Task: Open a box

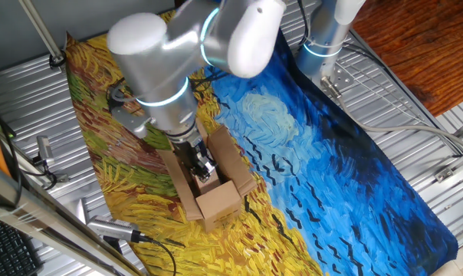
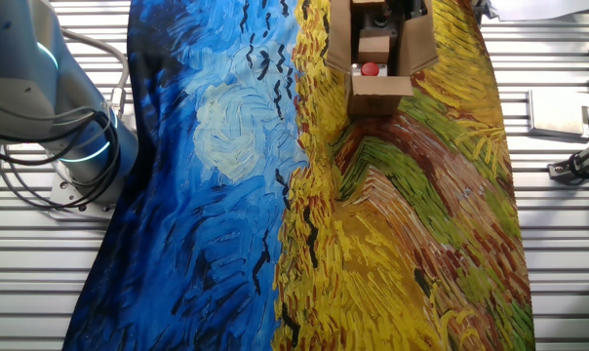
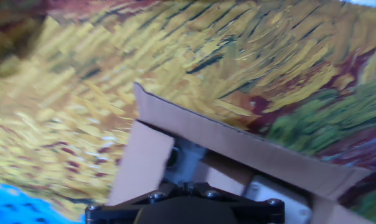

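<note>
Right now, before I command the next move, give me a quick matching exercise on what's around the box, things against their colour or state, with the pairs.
Things:
1. cardboard box
2. button inside the box
3. cloth half under the box
4. cloth half beside the arm base

Colour or state:
A. blue swirls
B. red
C. flaps spread open
D. yellow and brown strokes

Pairs: 1-C, 2-B, 3-D, 4-A. The gripper is down inside the box; its jaws are set to closed.
</note>
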`<state>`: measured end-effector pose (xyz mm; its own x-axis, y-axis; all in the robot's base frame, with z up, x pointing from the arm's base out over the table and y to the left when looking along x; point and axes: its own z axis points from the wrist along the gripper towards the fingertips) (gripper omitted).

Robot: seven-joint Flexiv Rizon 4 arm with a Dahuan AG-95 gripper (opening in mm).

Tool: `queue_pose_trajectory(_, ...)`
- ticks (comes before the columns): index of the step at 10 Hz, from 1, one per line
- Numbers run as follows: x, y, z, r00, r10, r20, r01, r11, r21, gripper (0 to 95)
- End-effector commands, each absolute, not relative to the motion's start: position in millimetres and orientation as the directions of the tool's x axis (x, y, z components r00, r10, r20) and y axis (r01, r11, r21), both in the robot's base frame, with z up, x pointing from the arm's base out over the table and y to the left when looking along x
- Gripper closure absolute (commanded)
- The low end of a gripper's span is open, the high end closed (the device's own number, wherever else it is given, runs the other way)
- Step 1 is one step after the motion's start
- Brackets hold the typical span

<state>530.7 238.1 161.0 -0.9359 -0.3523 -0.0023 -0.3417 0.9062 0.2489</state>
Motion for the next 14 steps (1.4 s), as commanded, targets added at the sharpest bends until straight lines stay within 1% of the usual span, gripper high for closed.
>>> queue_pose_trajectory(1,533,235,149,-0.926,-0.377,0.018,-0.368,0.913,0.178,95.0)
queue_pose_trajectory(5,534,258,137,-0.945,-0.326,0.015,-0.317,0.929,0.192,95.0)
queue_pose_trajectory(6,534,264,137,-0.950,-0.312,0.009,-0.303,0.928,0.216,95.0)
queue_pose_trajectory(7,533,269,144,-0.956,-0.295,0.004,-0.284,0.924,0.255,95.0)
queue_pose_trajectory(9,531,273,159,-0.957,-0.290,0.005,-0.277,0.920,0.277,95.0)
queue_pose_trajectory(10,530,278,168,-0.960,-0.281,0.001,-0.267,0.914,0.307,95.0)
queue_pose_trajectory(14,523,294,187,-0.971,-0.240,0.003,-0.223,0.907,0.357,95.0)
